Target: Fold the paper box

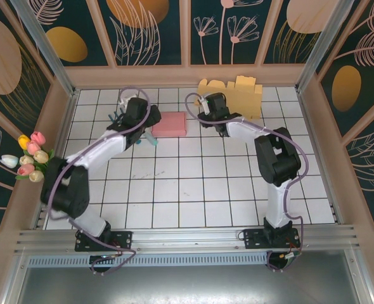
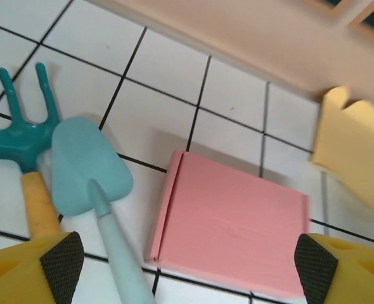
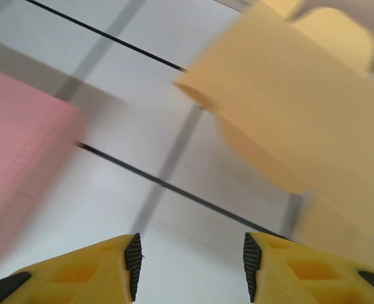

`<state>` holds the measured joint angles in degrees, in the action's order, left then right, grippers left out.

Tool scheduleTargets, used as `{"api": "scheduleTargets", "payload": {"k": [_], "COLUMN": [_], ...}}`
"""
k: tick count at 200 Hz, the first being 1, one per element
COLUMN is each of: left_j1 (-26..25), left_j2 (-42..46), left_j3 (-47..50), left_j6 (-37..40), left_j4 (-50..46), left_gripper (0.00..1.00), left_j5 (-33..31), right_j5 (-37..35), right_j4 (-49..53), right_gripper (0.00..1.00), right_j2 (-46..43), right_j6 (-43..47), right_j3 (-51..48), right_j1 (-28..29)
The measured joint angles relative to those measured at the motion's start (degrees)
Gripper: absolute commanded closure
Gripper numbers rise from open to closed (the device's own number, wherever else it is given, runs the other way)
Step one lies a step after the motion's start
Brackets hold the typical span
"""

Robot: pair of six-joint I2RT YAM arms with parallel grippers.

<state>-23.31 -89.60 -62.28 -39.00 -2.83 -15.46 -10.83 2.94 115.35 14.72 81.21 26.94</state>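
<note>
On the tiled table [image 1: 193, 190] you've got two cardboard pcs at the far edge. The yellow paper box [image 1: 234, 95] lies unfolded w/ flaps up against the back wall, right of centre. The pink box [image 1: 169, 124] lies flat just left of it, apart, long axis left-right, and looks already closed, so yellow is prob. your job. Your right gripper [image 3: 190, 266] is the nearer arm: fingers parted, nothing between, yellow ahead and to its right, pink off to its left. Your left gripper [image 2: 187, 266] is spread wide, empty, hovering just left of pink. The rake [image 2: 19, 126] & trowel [image 2: 89, 168] lie side by side left of pink, so keep off them.
</note>
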Motion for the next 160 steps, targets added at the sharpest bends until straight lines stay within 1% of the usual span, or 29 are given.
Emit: {"api": "scheduleTargets", "payload": {"k": [11,20,36,46,60,86,106,127,146,160], "left_j1": [-0.3,-0.6,-0.9,-1.1,-1.2,-1.9,-3.3,-4.6,-4.6,-4.6], "left_j2": [4.4,6.7,8.3,8.8,10.6,18.9,30.3,46.8,60.5,67.3], "left_j3": [4.2,7.1,11.3,13.9,17.6,21.6,24.1,28.4,30.8,30.8], "left_j6": [0.0,-0.2,-0.9,-1.6,-2.6,-3.9,-4.5,-5.4,-5.9,-5.8], "left_j4": [2.1,3.3,4.5,5.0,5.4,5.2,5.2,3.4,-1.6,-5.5], "left_gripper": [0.11,0.11,0.10,0.10,0.10,0.08,0.05,0.02,0.01,0.02], "left_j5": [0.3,0.9,2.7,4.4,7.2,11.8,13.4,13.7,13.2,12.3], "right_j5": [-5.3,-8.1,-10.5,-10.5,-9.1,-5.2,-3.3,-1.5,1.0,3.0], "right_j4": [3.2,5.9,9.2,9.6,9.4,7.8,5.0,3.3,0.9,-1.1], "right_gripper": [0.49,0.49,0.48,0.47,0.43,0.42,0.41,0.41,0.41,0.42], "right_j2": [1.4,2.9,3.7,2.8,-1.0,-9.1,-11.7,-11.1,-9.9,-9.2], "right_j6": [2.1,2.4,-1.8,-5.0,-11.5,-25.0,-37.1,-49.0,-58.2,-63.0], "right_j3": [2.2,4.3,5.6,4.8,0.9,-4.4,-5.2,-5.5,-8.4,-11.6], "right_j1": [-0.8,-1.6,-4.0,-5.8,-8.6,-12.4,-13.8,-15.6,-17.8,-19.3]}}
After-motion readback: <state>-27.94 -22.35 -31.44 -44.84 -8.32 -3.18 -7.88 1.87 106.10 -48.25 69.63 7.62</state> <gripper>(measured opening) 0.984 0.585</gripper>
